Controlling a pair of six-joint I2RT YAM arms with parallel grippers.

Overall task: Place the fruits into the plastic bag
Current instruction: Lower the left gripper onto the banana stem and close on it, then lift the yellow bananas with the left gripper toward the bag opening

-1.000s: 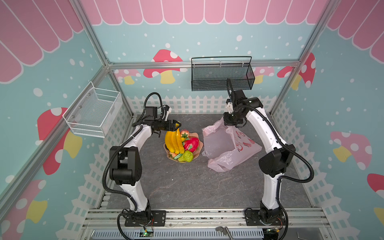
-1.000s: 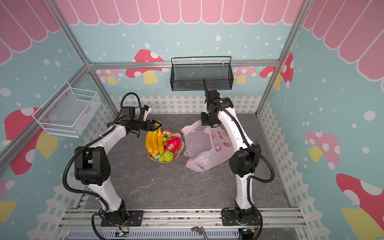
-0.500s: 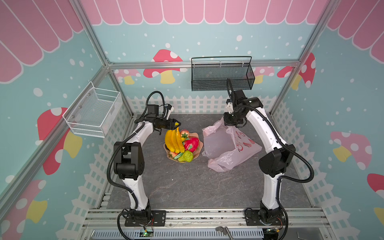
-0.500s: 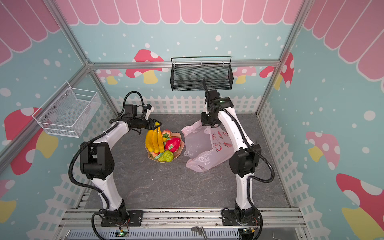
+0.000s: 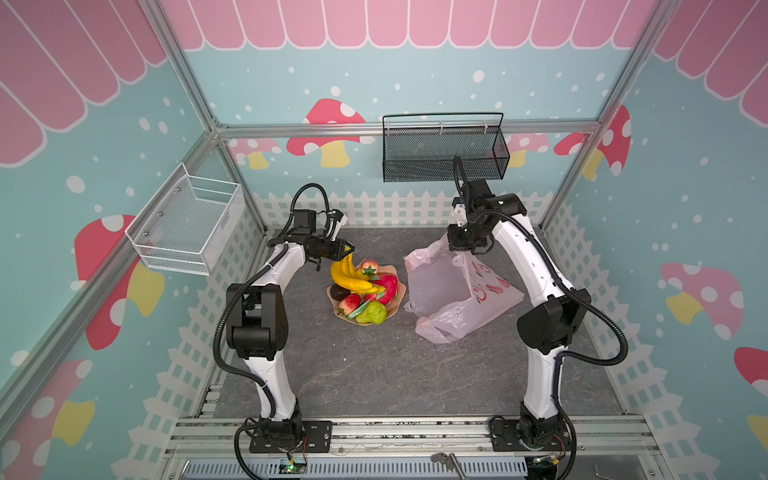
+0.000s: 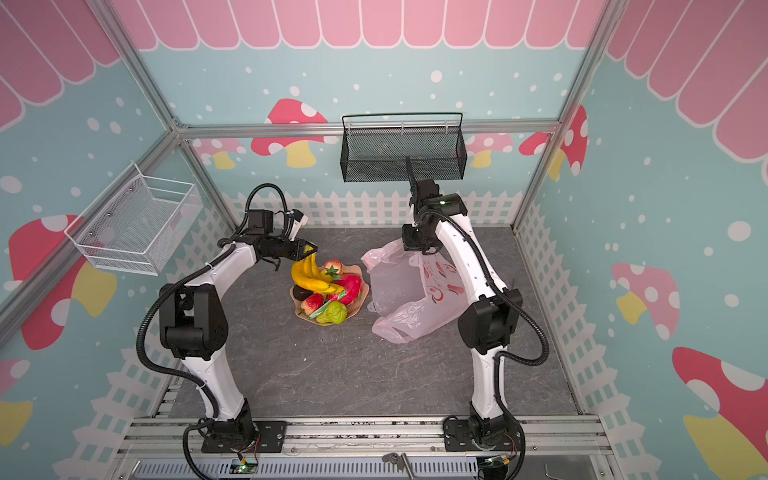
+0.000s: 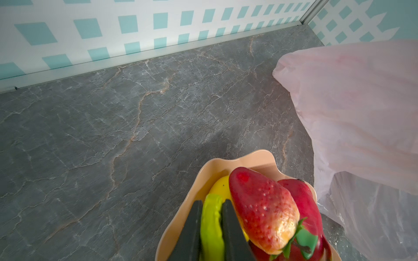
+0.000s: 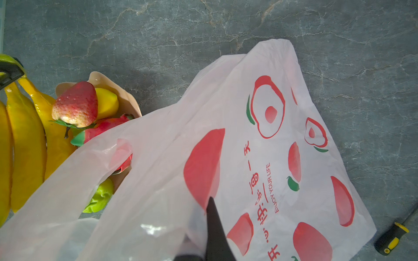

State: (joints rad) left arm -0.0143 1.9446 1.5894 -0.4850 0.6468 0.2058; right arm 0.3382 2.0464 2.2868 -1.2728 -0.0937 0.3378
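Left wrist view: banana bunch (image 7: 212, 230) stem-up in the dish (image 7: 203, 171), plastic bag (image 7: 352, 108) just beside its rim, bare table (image 7: 113, 135) beyond. My left gripper (image 7: 212, 201) pinches the green stem narrowly; my right gripper (image 8: 211, 203) is clamped on the bag's film.

Yellow banana bunch (image 5: 342, 276): glossy, smooth plastic.
Thin pale pink bag (image 5: 438, 286): translucent, crinkled plastic film.
Grey veined bench (image 5: 374, 374): matt, stone-look.
Black mesh basket (image 5: 444, 162): metal wire.

left jaws on banana bunch (image 6: 306, 277) stem over tan dish (image 6: 362, 300); right jaws hold plastic bag (image 6: 397, 289) edge up beside it.
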